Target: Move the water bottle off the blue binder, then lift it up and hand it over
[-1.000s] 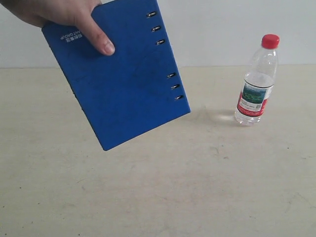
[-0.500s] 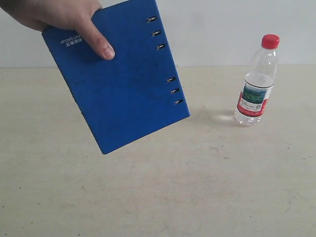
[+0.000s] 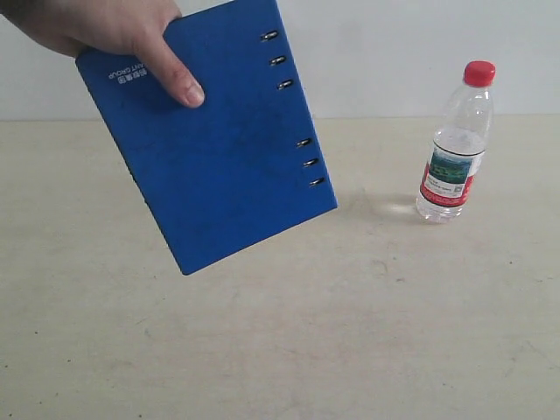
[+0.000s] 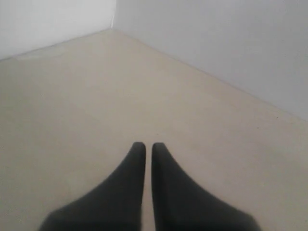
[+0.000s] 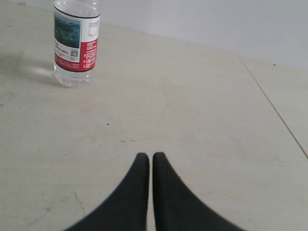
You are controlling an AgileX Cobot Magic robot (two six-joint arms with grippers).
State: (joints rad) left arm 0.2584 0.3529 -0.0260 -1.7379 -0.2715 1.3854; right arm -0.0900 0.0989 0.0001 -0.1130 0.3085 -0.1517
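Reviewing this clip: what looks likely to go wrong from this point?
1. A person's hand holds the blue binder tilted in the air; an arm moving in might strike it.
2. The water bottle stands upright on the table, not on the binder; the right end effector, shut, could tip it unless it opens first.

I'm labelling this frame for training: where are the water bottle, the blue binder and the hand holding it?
water bottle (image 3: 452, 168): exterior view, on its label.
blue binder (image 3: 223, 162): exterior view, middle of the cover.
hand (image 3: 101, 22): exterior view, on the hand's middle, above the thumb.
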